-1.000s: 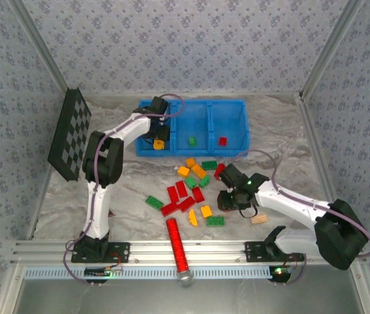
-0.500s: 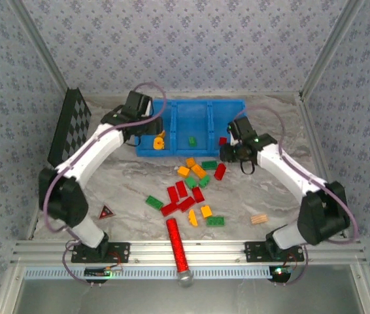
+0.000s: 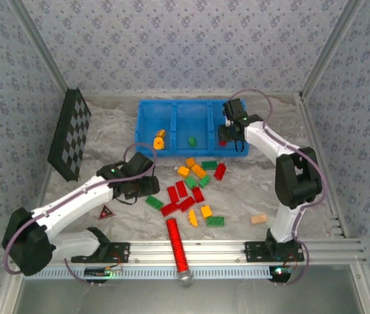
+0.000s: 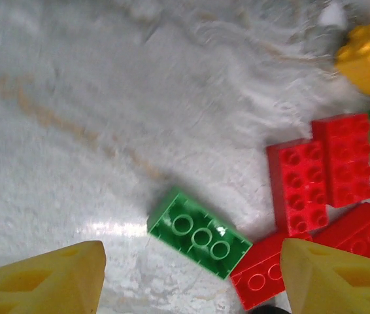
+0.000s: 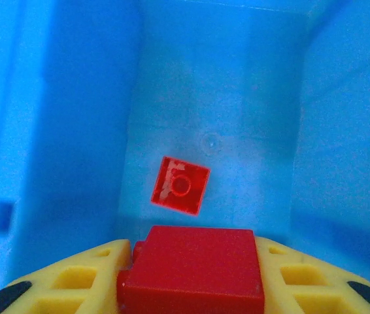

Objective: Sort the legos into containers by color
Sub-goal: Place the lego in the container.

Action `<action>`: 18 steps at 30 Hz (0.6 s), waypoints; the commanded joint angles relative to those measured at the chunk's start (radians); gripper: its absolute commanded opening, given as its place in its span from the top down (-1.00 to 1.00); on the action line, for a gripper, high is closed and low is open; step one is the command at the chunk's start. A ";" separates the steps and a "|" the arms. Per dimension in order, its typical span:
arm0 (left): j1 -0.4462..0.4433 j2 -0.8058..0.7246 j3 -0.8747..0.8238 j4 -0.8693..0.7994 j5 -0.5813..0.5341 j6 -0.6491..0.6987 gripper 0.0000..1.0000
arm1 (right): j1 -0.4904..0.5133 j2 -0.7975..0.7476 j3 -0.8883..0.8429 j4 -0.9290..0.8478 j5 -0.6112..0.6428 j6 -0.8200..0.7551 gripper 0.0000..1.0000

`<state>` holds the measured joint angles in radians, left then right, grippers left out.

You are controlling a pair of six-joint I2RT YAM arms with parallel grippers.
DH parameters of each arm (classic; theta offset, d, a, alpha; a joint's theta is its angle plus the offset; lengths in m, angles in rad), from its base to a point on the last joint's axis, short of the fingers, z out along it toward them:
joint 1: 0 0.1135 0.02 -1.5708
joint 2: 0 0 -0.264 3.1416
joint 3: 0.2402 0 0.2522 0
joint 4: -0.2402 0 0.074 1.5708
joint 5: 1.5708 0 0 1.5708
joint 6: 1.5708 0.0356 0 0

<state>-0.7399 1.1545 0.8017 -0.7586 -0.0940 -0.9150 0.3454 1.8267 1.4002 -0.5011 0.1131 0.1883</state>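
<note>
While the left hand (image 3: pixel 147 186) is hovering with fingers spread above a green brick (image 4: pixel 199 232) lying on the worktop (image 4: pixel 74 98), its far end is touching a cluster of red bricks (image 4: pixel 316 173). The fingers should be straddling the brick's long sides, coming down clear of those neighbours. Farther off, the right hand (image 3: pixel 229 131) is pinching a red brick (image 5: pixel 191 265) over the blue bin's right compartment (image 5: pixel 329 131), where a second red brick (image 5: pixel 180 185) is lying; letting go low and centred is looking safest.
</note>
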 commanded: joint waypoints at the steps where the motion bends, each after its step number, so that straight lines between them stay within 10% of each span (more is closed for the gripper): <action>1: -0.004 -0.058 -0.052 0.032 0.016 -0.190 -0.42 | -0.013 0.052 0.061 0.012 0.002 -0.024 0.34; 18: -0.005 0.059 -0.097 0.120 0.140 -0.532 -0.43 | -0.037 0.158 0.127 0.016 -0.056 -0.036 -0.01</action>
<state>-0.7410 1.1931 0.7105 -0.6441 0.0185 -1.3739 0.3172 1.9694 1.4857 -0.4793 0.0727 0.1673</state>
